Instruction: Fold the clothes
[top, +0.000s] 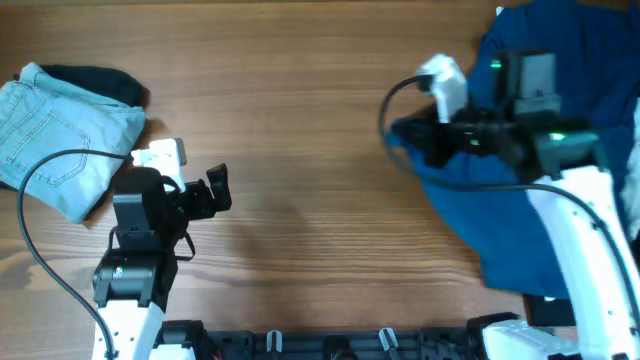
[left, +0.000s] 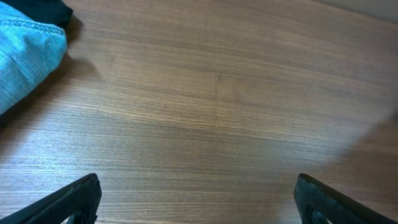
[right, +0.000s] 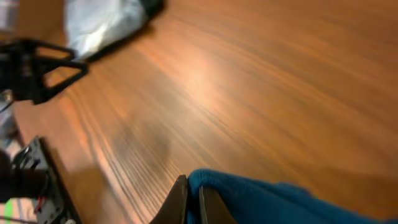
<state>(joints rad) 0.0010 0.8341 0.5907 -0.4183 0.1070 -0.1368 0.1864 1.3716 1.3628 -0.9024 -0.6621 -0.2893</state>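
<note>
A dark blue garment (top: 500, 215) lies spread at the right of the table. My right gripper (top: 408, 138) is shut on its left edge and holds a fold of the blue cloth (right: 261, 199) between its fingers (right: 193, 202) above the wood. My left gripper (top: 218, 190) is open and empty over bare table at the left; its two fingertips show wide apart in the left wrist view (left: 199, 202).
Folded light blue jeans (top: 55, 135) lie at the far left on a black garment (top: 100, 80); the jeans also show in the left wrist view (left: 25, 56). More blue cloth (top: 560, 30) is at the back right corner.
</note>
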